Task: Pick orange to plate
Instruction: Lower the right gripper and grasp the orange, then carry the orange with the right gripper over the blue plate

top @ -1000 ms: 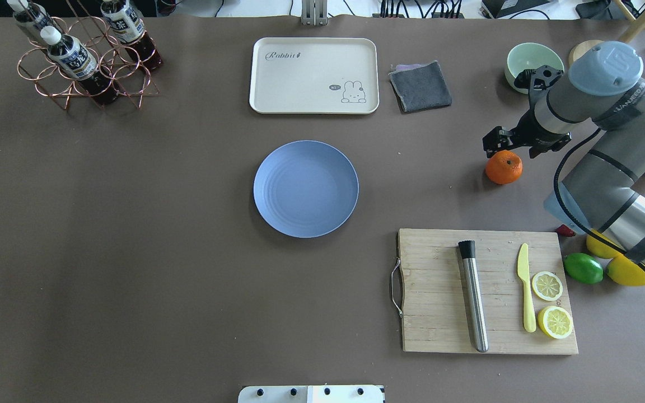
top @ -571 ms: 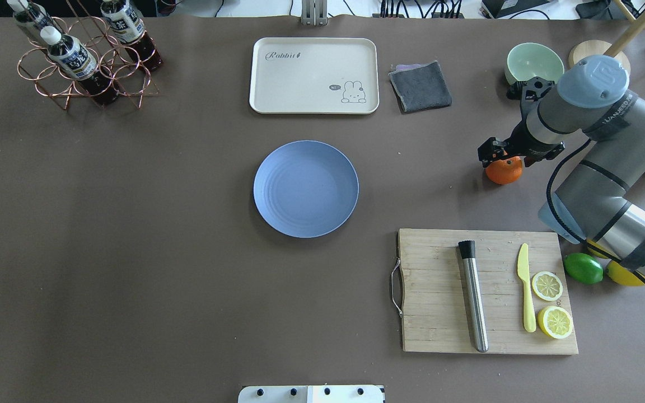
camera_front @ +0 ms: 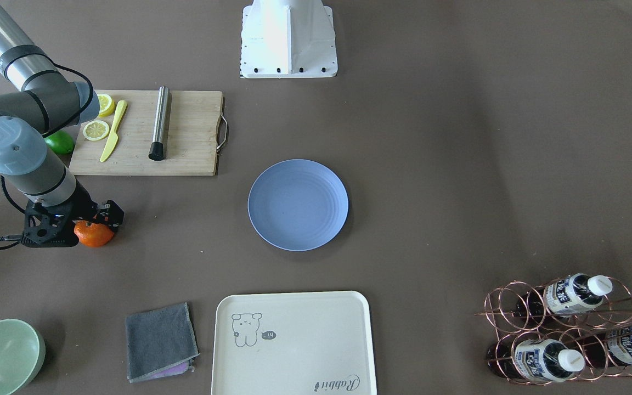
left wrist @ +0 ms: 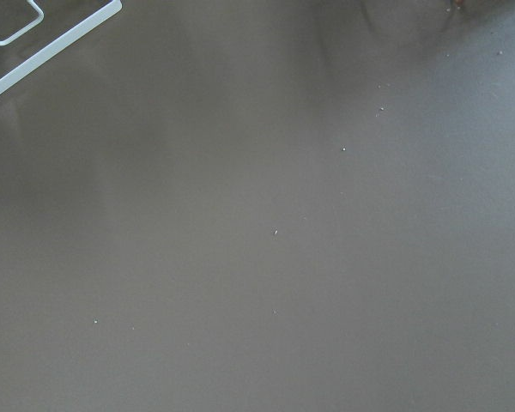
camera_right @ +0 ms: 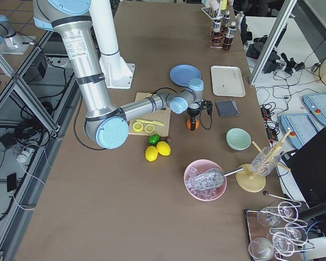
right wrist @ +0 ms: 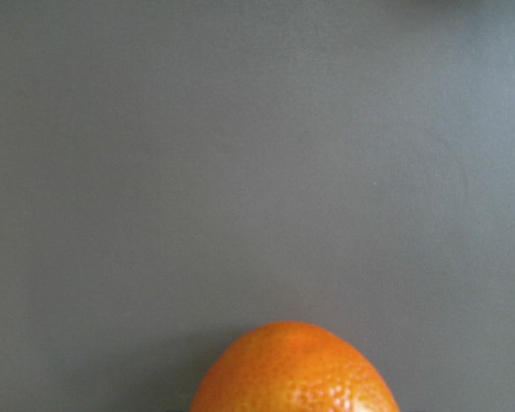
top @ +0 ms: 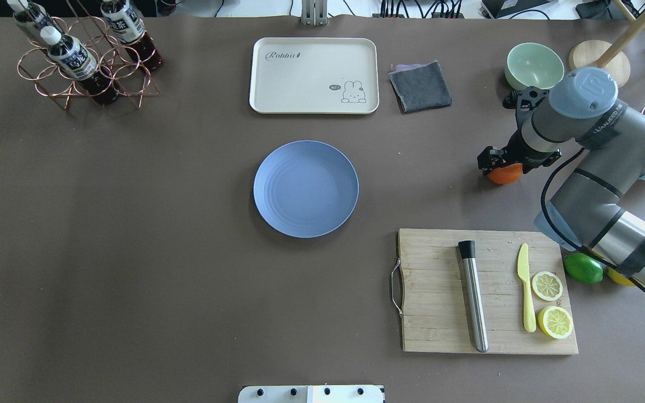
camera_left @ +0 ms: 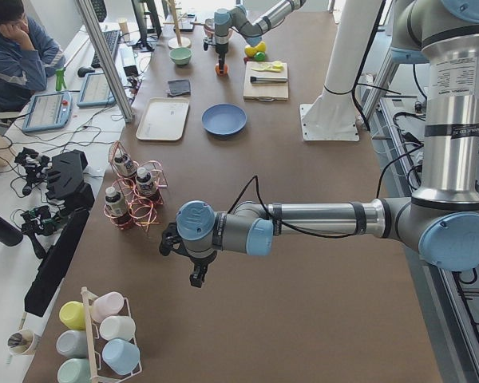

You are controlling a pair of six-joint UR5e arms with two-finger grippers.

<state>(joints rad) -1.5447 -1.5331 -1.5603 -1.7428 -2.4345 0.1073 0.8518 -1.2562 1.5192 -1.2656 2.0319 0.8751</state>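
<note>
Right gripper (top: pixel 501 161) sits low over orange (top: pixel 504 176) — round, stem hidden.

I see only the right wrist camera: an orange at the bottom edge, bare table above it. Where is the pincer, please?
Observer: The right pincer sits directly over the orange, hiding its top in the overhead view.
Operator: Is the plate free?
Observer: Yes, the plate holds nothing and lies apart, mid-table.
Operator: And the other arm?
Observer: The left pincer hangs over the other end of the table, far from the orange.
</note>
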